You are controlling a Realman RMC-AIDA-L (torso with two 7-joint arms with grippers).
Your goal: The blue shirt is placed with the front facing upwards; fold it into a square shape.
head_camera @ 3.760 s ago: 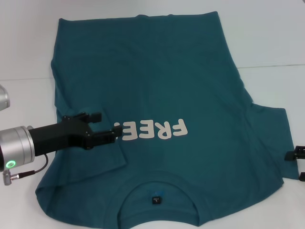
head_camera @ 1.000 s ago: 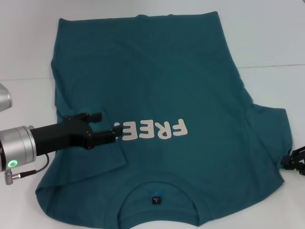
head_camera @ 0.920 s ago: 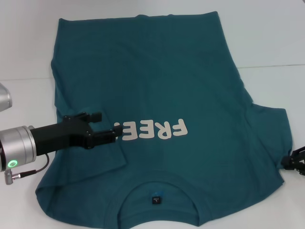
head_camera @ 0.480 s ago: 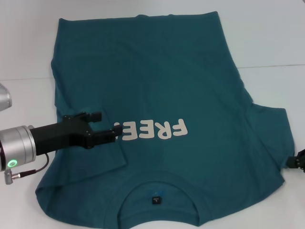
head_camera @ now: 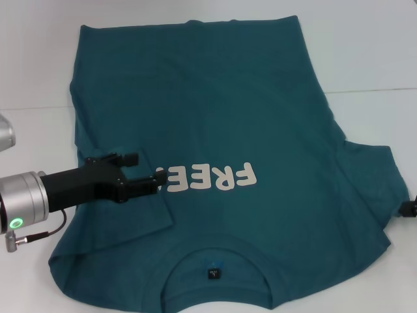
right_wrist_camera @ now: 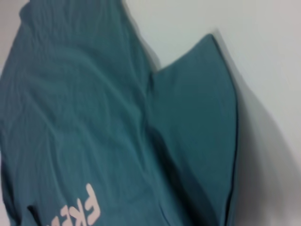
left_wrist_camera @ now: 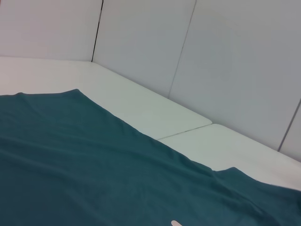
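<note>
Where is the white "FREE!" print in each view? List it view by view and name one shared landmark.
Head view: the white block "FREE!" print sits low and centre on the dark teal-blue cotton shirt, just beyond the left gripper.
Left wrist view: only a white sliver at the bottom edge.
Right wrist view: part of the lettering at the lower left.
Shared landmark: the shirt's spread right sleeve.

Blue shirt [head_camera: 221, 130]: teal, short-sleeved, white "FREE!" print up. Spread flat; left sleeve folded inward, right sleeve extended.
</note>
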